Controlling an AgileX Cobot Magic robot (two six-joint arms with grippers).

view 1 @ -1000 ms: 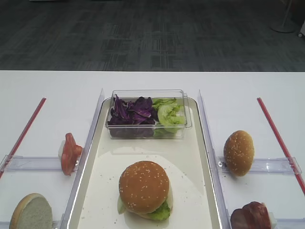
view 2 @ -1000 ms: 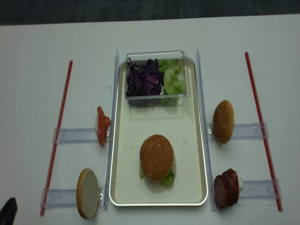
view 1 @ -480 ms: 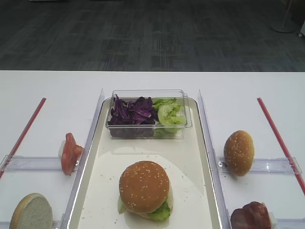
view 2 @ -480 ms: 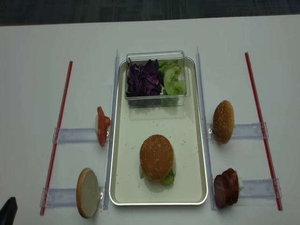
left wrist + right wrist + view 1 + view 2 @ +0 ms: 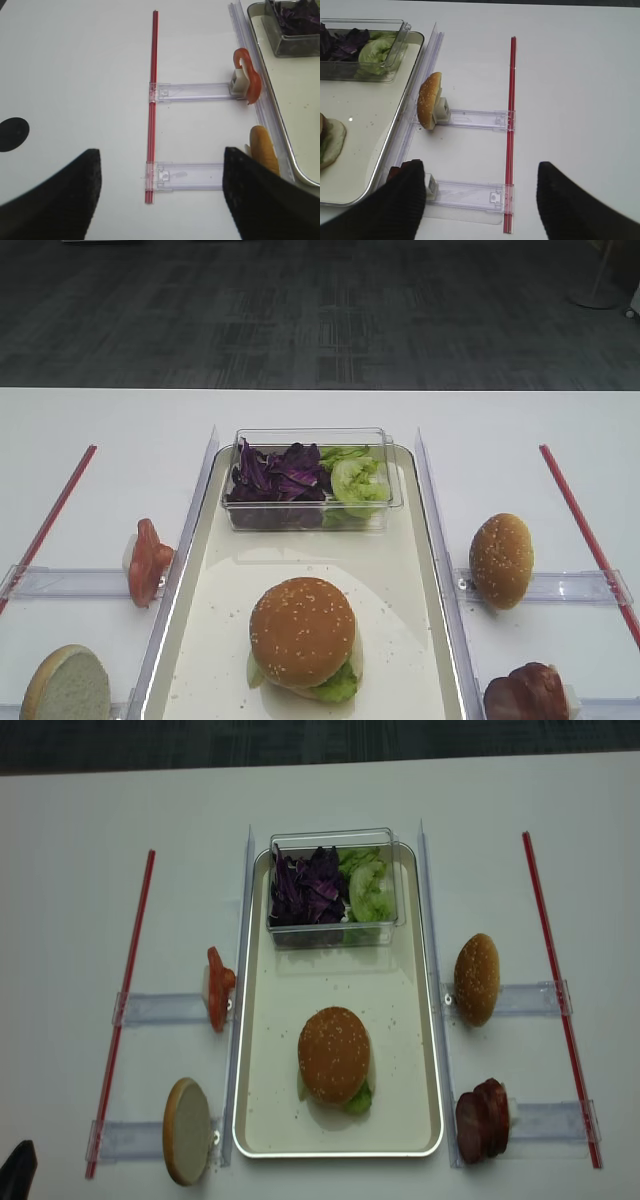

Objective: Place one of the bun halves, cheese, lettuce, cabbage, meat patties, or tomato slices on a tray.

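Note:
The cream tray [image 5: 410,570] holds an assembled burger [image 5: 303,632] and a clear box with purple cabbage [image 5: 277,472] and lettuce [image 5: 357,480]. Right of the tray a sesame bun half [image 5: 501,560] stands on edge, with the meat patties [image 5: 527,692] nearer. To the tray's left stand the tomato slices [image 5: 147,560]. No cheese shows. My right gripper [image 5: 480,200] hangs open and empty over the near right rail, its left finger hiding most of the patties. My left gripper [image 5: 160,195] is open and empty over the near left rail.
A pale flat-faced bun half [image 5: 66,685] stands at the near left. Clear plastic rails [image 5: 160,1010] and guide walls flank the tray. Red strips [image 5: 125,1000] [image 5: 558,990] lie at both outer sides. The table's far edge meets dark carpet.

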